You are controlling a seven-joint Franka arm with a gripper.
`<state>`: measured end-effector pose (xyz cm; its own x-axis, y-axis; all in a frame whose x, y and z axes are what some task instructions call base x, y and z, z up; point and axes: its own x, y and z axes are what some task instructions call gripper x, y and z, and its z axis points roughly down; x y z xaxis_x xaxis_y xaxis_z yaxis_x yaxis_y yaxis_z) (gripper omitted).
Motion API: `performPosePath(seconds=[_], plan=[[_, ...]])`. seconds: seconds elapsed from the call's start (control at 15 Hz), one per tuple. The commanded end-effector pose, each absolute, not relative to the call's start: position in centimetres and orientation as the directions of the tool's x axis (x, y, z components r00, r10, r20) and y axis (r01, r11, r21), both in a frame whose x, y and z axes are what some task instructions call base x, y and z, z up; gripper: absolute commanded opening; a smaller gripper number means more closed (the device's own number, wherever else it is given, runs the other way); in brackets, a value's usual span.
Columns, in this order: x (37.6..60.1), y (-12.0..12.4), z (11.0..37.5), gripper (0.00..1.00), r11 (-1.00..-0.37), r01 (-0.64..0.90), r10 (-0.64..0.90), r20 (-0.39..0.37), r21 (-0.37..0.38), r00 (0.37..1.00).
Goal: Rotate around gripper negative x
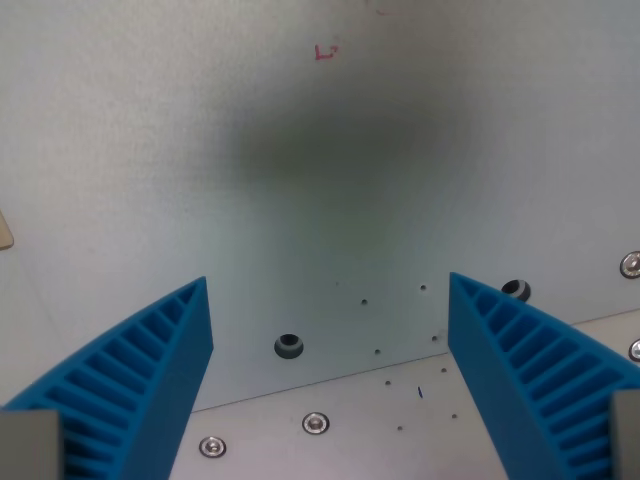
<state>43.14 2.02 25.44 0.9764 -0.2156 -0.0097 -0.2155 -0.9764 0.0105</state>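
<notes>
In the wrist view my gripper is open and empty. Its two blue ribbed fingers stand wide apart, one at the wrist view's left and one at the wrist view's right. Between and beyond them lies a pale grey table surface with a dark soft shadow on it. Nothing is held between the fingers.
A plate edge runs across the bottom, with several screws and small holes. Two dark round holes sit near that edge. A small red mark is at the top. A tan corner shows at the wrist view's left edge.
</notes>
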Motion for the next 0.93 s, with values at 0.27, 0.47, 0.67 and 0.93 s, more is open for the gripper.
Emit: performPosePath(seconds=[0.27,0.47,0.67,0.93], plan=[[43.17,2.01,25.66,1.00,-0.975,-0.215,-0.216,-0.005,0.056,0.976],[43.17,2.01,25.66,1.00,-0.972,-0.214,-0.216,-0.005,0.091,0.976],[43.17,2.01,25.66,1.00,-0.969,-0.213,-0.216,-0.005,0.126,0.976],[43.17,2.01,25.66,1.00,-0.962,-0.212,-0.216,-0.005,0.172,0.976]])
